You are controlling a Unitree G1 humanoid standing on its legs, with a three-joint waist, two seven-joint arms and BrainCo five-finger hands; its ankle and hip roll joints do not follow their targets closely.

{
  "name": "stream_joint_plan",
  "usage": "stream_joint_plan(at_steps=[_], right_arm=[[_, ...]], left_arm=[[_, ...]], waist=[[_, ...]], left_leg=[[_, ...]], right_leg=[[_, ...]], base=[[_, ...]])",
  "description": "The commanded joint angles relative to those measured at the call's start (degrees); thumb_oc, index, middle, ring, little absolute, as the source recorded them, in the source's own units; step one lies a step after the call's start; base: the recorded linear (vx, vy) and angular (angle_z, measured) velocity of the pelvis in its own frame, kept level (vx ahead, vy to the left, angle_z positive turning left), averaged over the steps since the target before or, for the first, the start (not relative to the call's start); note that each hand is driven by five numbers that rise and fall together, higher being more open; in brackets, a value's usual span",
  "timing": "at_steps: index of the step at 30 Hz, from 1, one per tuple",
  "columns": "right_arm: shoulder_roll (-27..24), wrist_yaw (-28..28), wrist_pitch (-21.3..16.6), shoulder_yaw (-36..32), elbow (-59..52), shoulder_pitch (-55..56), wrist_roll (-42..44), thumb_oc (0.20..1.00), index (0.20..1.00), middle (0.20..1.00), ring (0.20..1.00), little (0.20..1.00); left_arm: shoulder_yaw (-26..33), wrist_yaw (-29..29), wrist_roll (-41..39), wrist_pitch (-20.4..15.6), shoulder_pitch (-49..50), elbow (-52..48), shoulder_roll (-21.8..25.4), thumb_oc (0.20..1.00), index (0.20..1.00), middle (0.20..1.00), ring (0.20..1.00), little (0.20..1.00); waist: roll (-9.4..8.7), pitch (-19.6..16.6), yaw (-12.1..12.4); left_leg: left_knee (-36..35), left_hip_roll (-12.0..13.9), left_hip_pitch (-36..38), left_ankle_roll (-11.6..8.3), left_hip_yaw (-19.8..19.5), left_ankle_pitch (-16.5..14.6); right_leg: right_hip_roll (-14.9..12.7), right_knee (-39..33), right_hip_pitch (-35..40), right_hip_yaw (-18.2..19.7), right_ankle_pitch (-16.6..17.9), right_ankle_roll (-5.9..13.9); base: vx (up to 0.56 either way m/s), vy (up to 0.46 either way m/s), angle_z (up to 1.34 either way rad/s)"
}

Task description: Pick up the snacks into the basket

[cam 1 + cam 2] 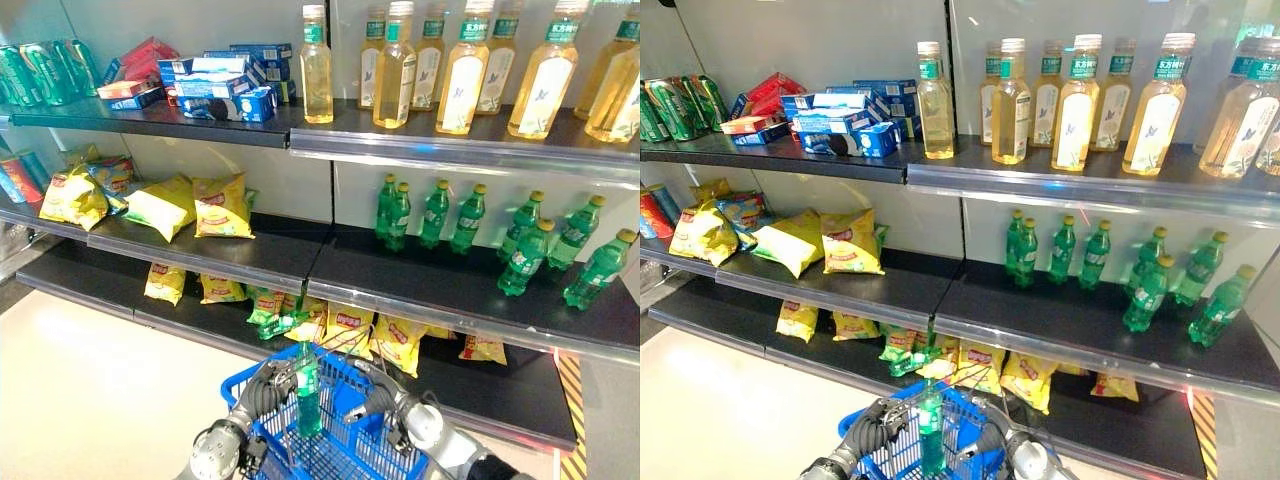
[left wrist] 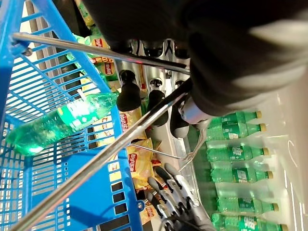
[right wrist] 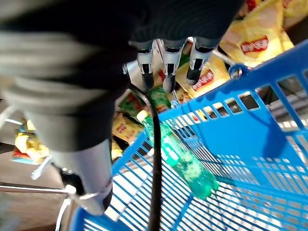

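Observation:
A blue wire basket [image 1: 247, 376] hangs low in front of the shelves with a green bottle [image 1: 307, 396] standing in it. My left hand [image 1: 262, 390] is at the basket's left rim, and its fingers [image 2: 129, 94] are curled over the metal handle [image 2: 96, 161]. My right hand [image 1: 392, 405] is by the right rim, fingers [image 3: 166, 72] straight over the basket's edge [image 3: 240, 130] and pointing at the snacks. Yellow chip bags [image 1: 345, 325] and a green bag [image 1: 268, 305] lie on the bottom shelf just beyond the basket. More yellow bags [image 1: 222, 205] sit on the middle shelf at left.
Green bottles [image 1: 470, 215] fill the middle shelf at right. Tall yellow drink bottles [image 1: 460, 75], blue boxes [image 1: 225, 85] and green cans [image 1: 40, 70] stand on the top shelf. The bottom shelf's front edge [image 1: 200, 335] juts out near the basket. Pale floor [image 1: 80, 400] lies to the left.

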Motion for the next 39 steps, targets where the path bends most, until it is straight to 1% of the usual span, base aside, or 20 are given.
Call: stream_joint_plan(at_steps=[1, 2, 4, 5, 8, 9, 10, 12, 14, 17, 19, 21, 23, 26, 30, 32, 33, 34, 37, 39], right_arm=[[-1.33, -0.40, -4.05, -4.82, -6.18, -0.12, 5.25, 1.000, 1.000, 1.000, 1.000, 1.000], [-1.49, -0.32, -3.90, -4.90, -6.48, 0.10, 5.31, 1.000, 1.000, 1.000, 1.000, 1.000], [-3.82, -0.43, -4.56, -8.27, -10.71, 2.72, 6.90, 1.000, 1.000, 1.000, 1.000, 1.000], [-3.89, -0.39, -4.50, -8.31, -10.85, 2.85, 6.91, 1.000, 1.000, 1.000, 1.000, 1.000], [-5.66, -0.98, -5.01, -11.99, -13.44, 5.36, 7.67, 1.000, 1.000, 1.000, 1.000, 1.000], [-5.66, -0.98, -5.01, -11.99, -13.44, 5.36, 7.67, 1.000, 1.000, 1.000, 1.000, 1.000], [-6.26, -1.22, -5.36, -14.05, -15.17, 6.92, 8.22, 1.000, 1.000, 1.000, 1.000, 1.000], [-6.25, -1.23, -5.51, -14.74, -15.98, 7.58, 8.53, 1.000, 1.000, 1.000, 1.000, 1.000], [-5.69, -0.86, -5.46, -15.20, -15.53, 7.41, 10.61, 1.000, 1.000, 1.000, 1.000, 1.000], [-5.46, -0.87, -4.65, -14.34, -14.00, 4.77, 10.12, 1.000, 1.000, 1.000, 1.000, 1.000], [-4.70, -2.18, -3.89, -14.31, -12.09, 1.16, 10.94, 1.000, 1.000, 1.000, 1.000, 1.000], [-4.66, -2.19, -3.91, -14.28, -12.03, 1.08, 10.95, 1.000, 1.000, 1.000, 1.000, 1.000], [-3.85, -3.61, -3.36, -14.01, -9.76, -3.32, 10.54, 1.000, 1.000, 1.000, 1.000, 1.000], [-3.31, -4.48, -2.62, -12.74, -7.57, -7.55, 9.38, 1.000, 1.000, 1.000, 1.000, 1.000], [-2.07, -5.74, -2.53, -12.49, -5.27, -11.45, 10.97, 1.000, 1.000, 1.000, 1.000, 1.000], [-1.68, -6.01, -2.63, -12.46, -5.65, -12.22, 11.48, 1.000, 1.000, 1.000, 1.000, 1.000], [-1.32, -5.99, -2.73, -12.78, -5.85, -12.13, 12.14, 1.000, 1.000, 1.000, 1.000, 1.000], [-1.31, -5.99, -2.73, -12.79, -5.85, -12.14, 12.14, 1.000, 1.000, 1.000, 1.000, 1.000], [-1.39, -5.54, -3.03, -14.07, -6.17, -11.03, 13.10, 1.000, 1.000, 1.000, 1.000, 1.000], [-1.22, -5.77, -2.94, -15.15, -5.68, -10.36, 13.18, 1.000, 1.000, 1.000, 1.000, 1.000]], left_arm=[[5.61, 1.11, -2.15, -9.48, -5.70, -9.71, -0.52, 0.200, 0.200, 0.200, 0.200, 0.200], [5.53, 1.12, -2.14, -9.47, -5.65, -9.74, -0.56, 0.200, 0.200, 0.200, 0.200, 0.200], [6.93, 1.26, -1.21, -9.30, -4.61, -9.20, -0.42, 0.200, 0.200, 0.200, 0.200, 0.200], [6.89, 1.26, -1.20, -9.29, -4.57, -9.22, -0.44, 0.200, 0.200, 0.200, 0.200, 0.200], [8.50, 1.54, -0.87, -9.40, -3.52, -8.57, -0.53, 0.200, 0.200, 0.200, 0.200, 0.200], [8.50, 1.54, -0.87, -9.40, -3.52, -8.57, -0.53, 0.200, 0.200, 0.200, 0.200, 0.200], [9.41, 1.72, -0.66, -9.33, -3.27, -8.09, -0.65, 0.200, 0.200, 0.200, 0.200, 0.200], [9.61, 1.85, -0.47, -9.37, -3.19, -7.77, -0.75, 0.200, 0.200, 0.200, 0.200, 0.200], [10.05, 2.14, -0.35, -9.34, -3.39, -7.57, -0.72, 0.200, 0.200, 0.200, 0.200, 0.200], [10.43, 2.22, -0.15, -9.12, -3.51, -6.82, -0.68, 0.200, 0.200, 0.200, 0.200, 0.200], [11.08, 2.14, -1.07, -8.96, -2.71, -7.38, -0.41, 0.200, 0.200, 0.200, 0.200, 0.200], [11.13, 2.13, -1.08, -8.95, -2.71, -7.41, -0.39, 0.200, 0.200, 0.200, 0.200, 0.200], [12.03, 2.14, -1.97, -8.77, -1.77, -7.73, -0.15, 0.200, 0.200, 0.200, 0.200, 0.200], [12.56, 1.76, -2.67, -8.66, -0.85, -8.24, 0.52, 0.200, 0.200, 0.200, 0.200, 0.200], [13.16, 1.51, -3.58, -8.63, -0.25, -9.28, 1.85, 0.200, 0.200, 0.200, 0.200, 0.200], [13.28, 1.56, -3.23, -8.62, -0.19, -9.13, 2.31, 0.200, 0.200, 0.200, 0.200, 0.200], [13.74, 1.66, -2.94, -8.65, 0.11, -9.17, 2.60, 0.200, 0.200, 0.200, 0.200, 0.200], [13.74, 1.66, -2.94, -8.64, 0.11, -9.18, 2.61, 0.200, 0.200, 0.200, 0.200, 0.200], [14.62, 1.32, -3.29, -8.92, 0.96, -9.61, 3.03, 0.200, 0.200, 0.200, 0.200, 0.200], [14.58, 1.11, -3.06, -8.96, 1.01, -9.36, 3.28, 0.200, 0.200, 0.200, 0.200, 0.200]], waist=[[-3.46, -2.11, -0.52], [-3.42, -2.15, -0.45], [-3.98, -2.49, -0.52], [-3.96, -2.53, -0.50], [-4.26, -2.94, -0.35], [-4.26, -2.94, -0.35], [-4.53, -3.30, -0.26], [-4.67, -3.40, -0.20], [-4.85, -3.45, -0.06], [-5.12, -3.74, 0.49], [-5.19, -4.19, 1.19], [-5.20, -4.15, 1.20], [-5.31, -4.40, 2.02], [-5.64, -4.01, 2.95], [-6.49, -2.79, 4.42], [-6.82, -2.25, 5.02], [-7.03, -1.68, 5.85], [-7.05, -1.67, 5.90], [-6.89, -0.73, 7.31], [-6.85, -0.56, 7.91]], left_leg=[[1.27, -2.93, 2.00, 4.32, 0.89, -6.98], [1.25, -2.94, 2.05, 4.33, 0.89, -6.98], [1.13, -2.97, 2.22, 4.46, 0.75, -7.10], [1.12, -2.98, 2.23, 4.46, 0.73, -7.10], [0.98, -3.00, 2.41, 4.61, 0.68, -7.21], [0.98, -3.00, 2.41, 4.61, 0.68, -7.21], [0.92, -2.92, 2.54, 4.71, 0.64, -7.33], [0.90, -2.91, 2.64, 4.75, 0.60, -7.40], [1.00, -2.90, 2.63, 4.79, 0.48, -7.41], [0.88, -2.96, 3.24, 4.87, 0.46, -7.56], [0.86, -2.86, 3.52, 4.95, 0.65, -7.77], [0.85, -2.85, 3.55, 4.95, 0.68, -7.78], [0.81, -2.83, 3.55, 4.98, 0.78, -7.73], [0.93, -2.83, 3.35, 4.96, 0.48, -7.60], [2.04, -3.18, 2.27, 5.15, -0.21, -7.72], [3.24, -3.63, 1.74, 5.53, -0.15, -8.37], [4.69, -4.26, 1.37, 6.18, 0.01, -9.33], [4.79, -4.28, 1.34, 6.20, 0.06, -9.39], [6.21, -5.64, 0.91, 7.24, 0.05, -10.59], [6.43, -6.66, 1.13, 8.06, 0.07, -11.30]], right_leg=[[-3.74, -11.94, 6.56, 1.84, 6.63, 7.10], [-3.75, -11.93, 6.58, 1.84, 6.61, 7.11], [-3.82, -12.12, 6.91, 1.48, 6.67, 7.26], [-3.83, -12.15, 6.94, 1.46, 6.67, 7.26], [-3.86, -12.65, 7.36, 1.24, 6.81, 7.41], [-3.86, -12.65, 7.36, 1.24, 6.81, 7.41], [-3.84, -12.90, 7.44, 1.09, 6.90, 7.50], [-3.77, -12.94, 7.56, 1.13, 6.90, 7.51], [-3.70, -12.85, 7.56, 1.07, 6.80, 7.52], [-3.60, -13.26, 8.28, 1.02, 6.74, 7.48], [-3.48, -13.84, 8.65, 1.15, 6.95, 7.43], [-3.47, -13.86, 8.67, 1.18, 6.97, 7.42], [-3.45, -14.26, 8.89, 1.04, 7.13, 7.39], [-3.37, -14.11, 8.78, 0.88, 7.29, 7.34], [-3.64, -13.35, 8.24, 0.48, 7.48, 7.49], [-4.05, -12.77, 7.97, 0.50, 7.68, 7.83], [-4.58, -11.73, 7.75, 0.77, 7.91, 8.35], [-4.61, -11.66, 7.71, 0.83, 7.88, 8.36], [-6.16, -9.49, 7.18, 0.69, 8.58, 9.72], [-7.54, -7.77, 6.70, 0.61, 9.72, 10.84]], base=[[0.00, 0.000, 0.00], [0.00, 0.000, 0.00], [0.00, 0.000, 0.00], [0.00, 0.000, 0.00], [0.00, 0.000, 0.00], [0.00, 0.000, 0.00], [0.00, 0.000, 0.00], [0.00, 0.000, 0.00], [0.00, 0.000, 0.00], [0.00, 0.000, 0.00], [0.00, 0.000, 0.00], [0.01, -0.005, -0.05], [0.01, -0.009, -0.04], [0.00, -0.004, 0.01], [-0.01, -0.001, 0.05], [0.02, 0.063, 0.12], [0.03, 0.079, 0.04], [0.04, 0.103, 0.04], [0.04, 0.138, -0.02], [0.05, 0.189, 0.00]])
